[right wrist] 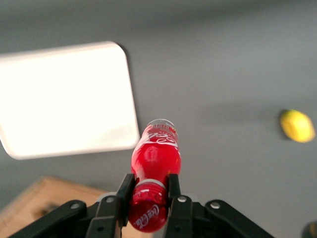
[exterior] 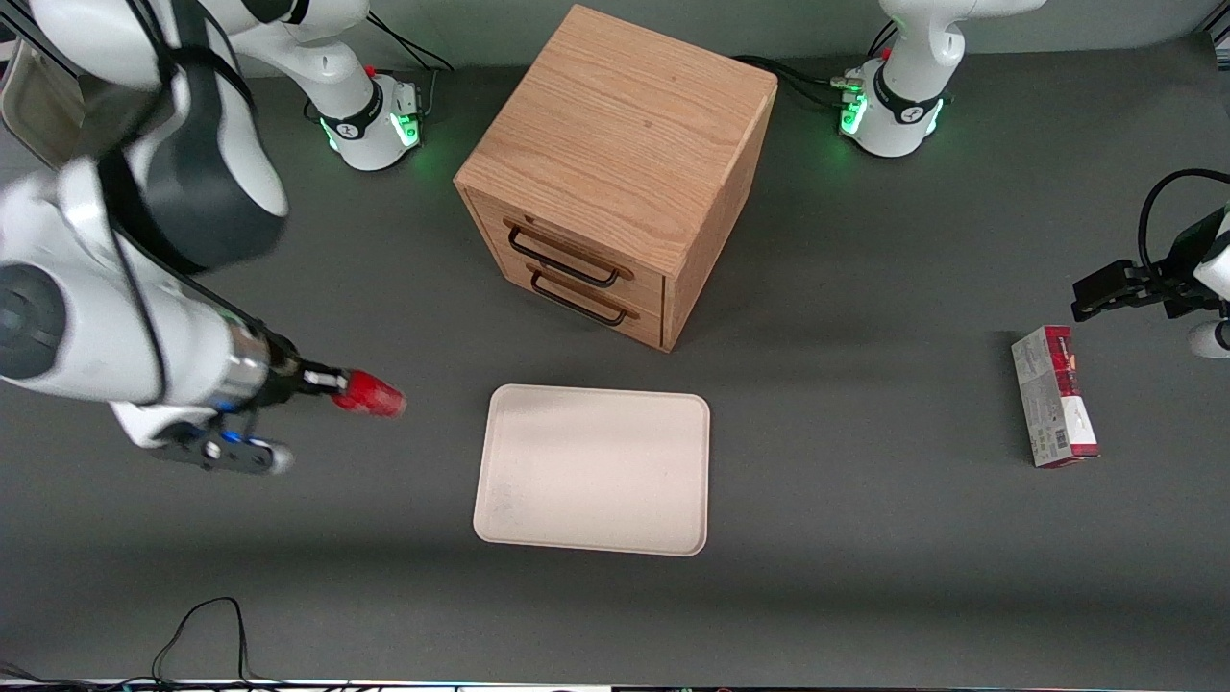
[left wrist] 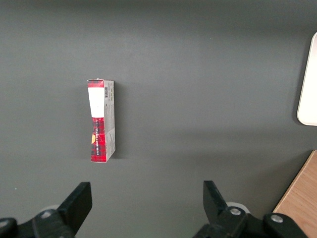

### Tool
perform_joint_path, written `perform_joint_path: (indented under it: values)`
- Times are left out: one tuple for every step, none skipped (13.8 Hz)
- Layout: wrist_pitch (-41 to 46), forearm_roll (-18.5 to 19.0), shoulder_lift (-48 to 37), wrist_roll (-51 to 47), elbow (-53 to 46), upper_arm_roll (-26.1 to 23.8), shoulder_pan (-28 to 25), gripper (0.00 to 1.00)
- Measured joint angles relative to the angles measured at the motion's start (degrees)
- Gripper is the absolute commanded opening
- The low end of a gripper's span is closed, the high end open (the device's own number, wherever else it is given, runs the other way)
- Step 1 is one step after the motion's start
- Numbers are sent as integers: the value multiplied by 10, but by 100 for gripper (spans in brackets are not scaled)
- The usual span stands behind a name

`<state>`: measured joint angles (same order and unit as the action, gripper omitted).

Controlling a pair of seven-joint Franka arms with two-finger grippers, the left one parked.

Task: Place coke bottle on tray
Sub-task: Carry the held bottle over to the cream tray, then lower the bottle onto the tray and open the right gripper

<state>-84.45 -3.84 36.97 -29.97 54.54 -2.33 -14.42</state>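
Observation:
My right gripper [exterior: 332, 382] is shut on the coke bottle [exterior: 370, 393], a small red bottle with a red cap and white script. It holds the bottle by the neck, hanging roughly upright above the table, beside the tray toward the working arm's end. The wrist view shows the fingers [right wrist: 125, 191] clamped on the neck just under the cap, the bottle [right wrist: 156, 156] pointing away from the camera. The tray [exterior: 594, 469] is pale cream, flat and bare, in front of the drawer cabinet, nearer the front camera. It also shows in the wrist view [right wrist: 64, 99].
A wooden two-drawer cabinet [exterior: 615, 173] stands farther from the front camera than the tray. A red-and-grey carton [exterior: 1054, 396] lies toward the parked arm's end. A small yellow object [right wrist: 297, 126] lies on the table in the right wrist view.

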Motion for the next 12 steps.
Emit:
perform_joint_path:
  values:
    - [-36, 0, 26, -23, -4, -5, -7, 0]
    - [-70, 0, 50, -43, -7, -5, -13, 0]
    - [-103, 0, 70, -62, -10, -5, -19, 0]
    - [-137, 2, 90, -78, -13, -5, -24, 0]
    - [-165, 10, 108, -89, -15, -4, -31, 0]
    - [-188, 23, 124, -99, -16, -4, -37, 0]
    - [-207, 34, 139, -111, -16, -4, -44, 0]
    - [-220, 45, 152, -122, -18, -4, -51, 0]
    - [-227, 51, 161, -132, -21, -4, -56, 0]
    - [-229, 53, 165, -142, -23, -4, -60, 0]
    - [-231, 53, 165, -153, -26, -4, -63, 0]
    - [-233, 53, 165, -159, -30, -4, -65, 0]
